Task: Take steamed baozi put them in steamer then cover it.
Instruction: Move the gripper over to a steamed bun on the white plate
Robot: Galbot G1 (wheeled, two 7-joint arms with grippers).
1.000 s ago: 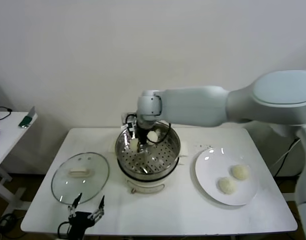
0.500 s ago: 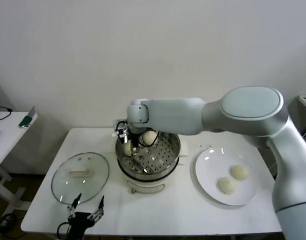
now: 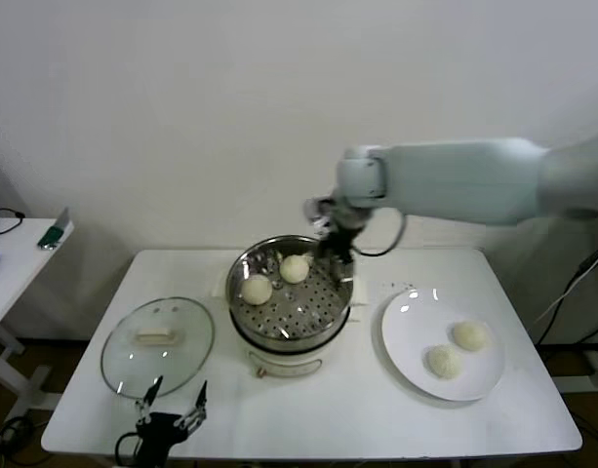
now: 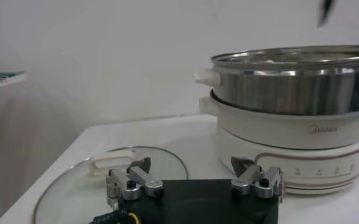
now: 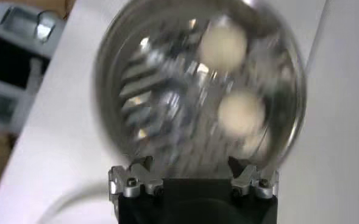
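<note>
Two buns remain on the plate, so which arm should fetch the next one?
The right gripper, empty with fingers open above the shiny steel steamer, is beside the flat white plate; the left gripper waits across the table.

This looks like a lab or test room set up as a mock kitchen rather than a real home. A bare white wall point(image 3: 181, 117) runs behind a plain white folding surface point(image 3: 74, 390), with cables point(image 3: 572, 292) trailing at the right. The cooking gear is sparse: an electric steamer point(image 3: 289, 302), a glass lid point(image 3: 157, 346), a white plate point(image 3: 406, 331). At the left edge stands a second small surface point(image 3: 16, 263) carrying what may be electronics, hard to tell.
</note>
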